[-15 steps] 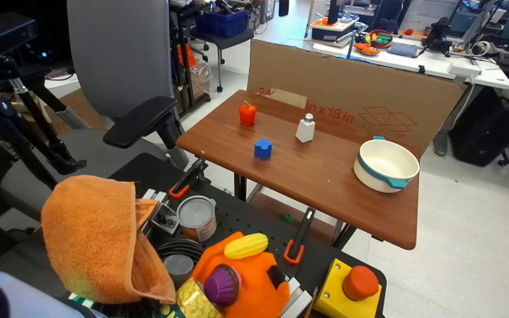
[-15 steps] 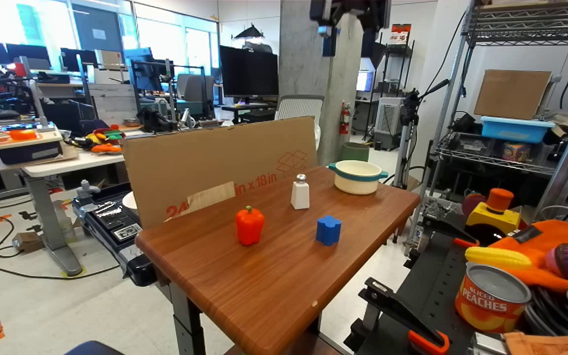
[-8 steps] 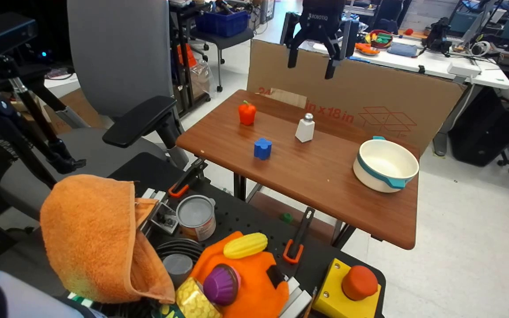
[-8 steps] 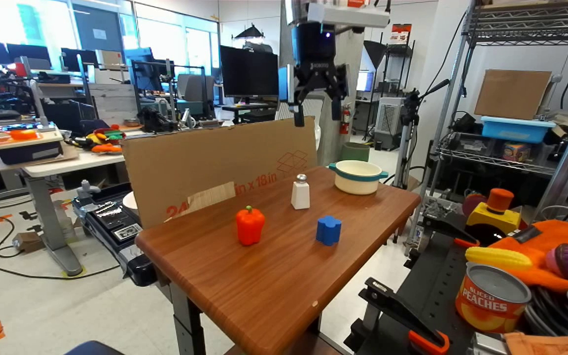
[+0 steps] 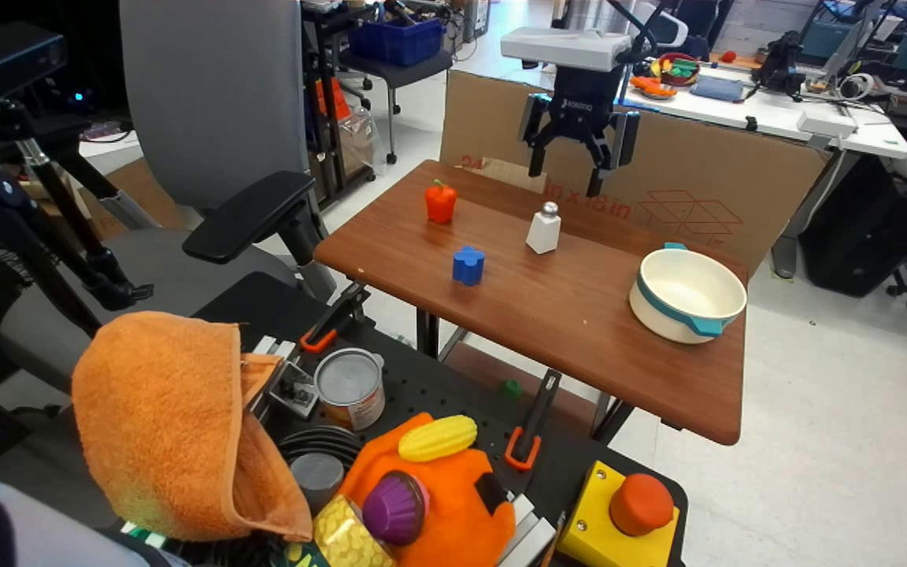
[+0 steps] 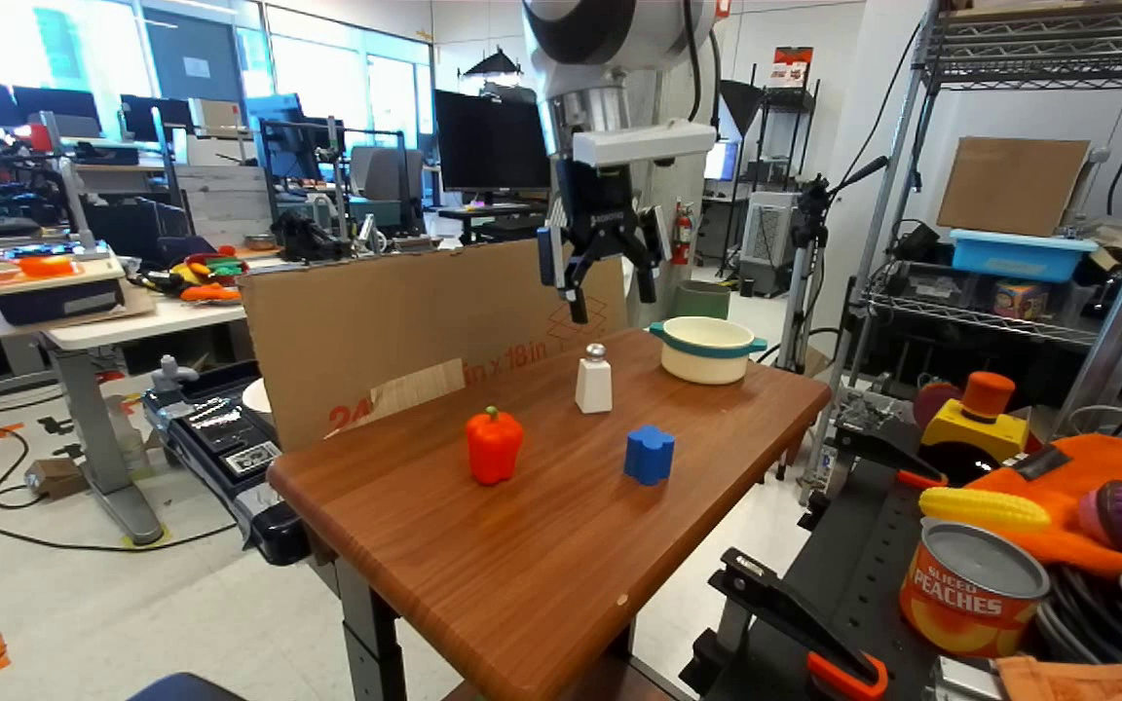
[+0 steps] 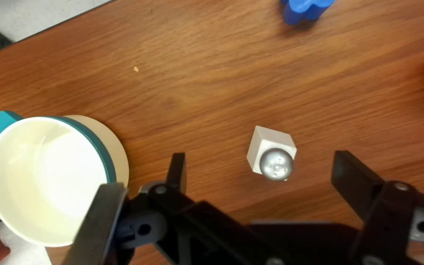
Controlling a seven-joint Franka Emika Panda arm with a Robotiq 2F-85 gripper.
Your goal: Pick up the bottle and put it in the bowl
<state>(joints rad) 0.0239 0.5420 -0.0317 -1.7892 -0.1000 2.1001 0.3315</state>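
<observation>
Arm (image 6: 610,80): white shell (image 6: 663,34), curved dark-grey panel (image 6: 580,34), ribbed silver collar (image 6: 595,112), black cables (image 6: 693,58), flat white bar (image 6: 644,143). Gripper (image 5: 566,175): black, angular links (image 7: 208,219), round screw heads (image 7: 401,186), grey brackets (image 7: 156,223) each pierced by a dark hole (image 7: 144,229), pale lettering (image 5: 578,105) too small to read.

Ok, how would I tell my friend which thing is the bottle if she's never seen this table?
Find the brown table with cardboard standing along one side. On it, between the orange-red pepper and the wide bowl, stands the little white bottle. Its round silver top sets it apart from those two and the blue block.
</observation>
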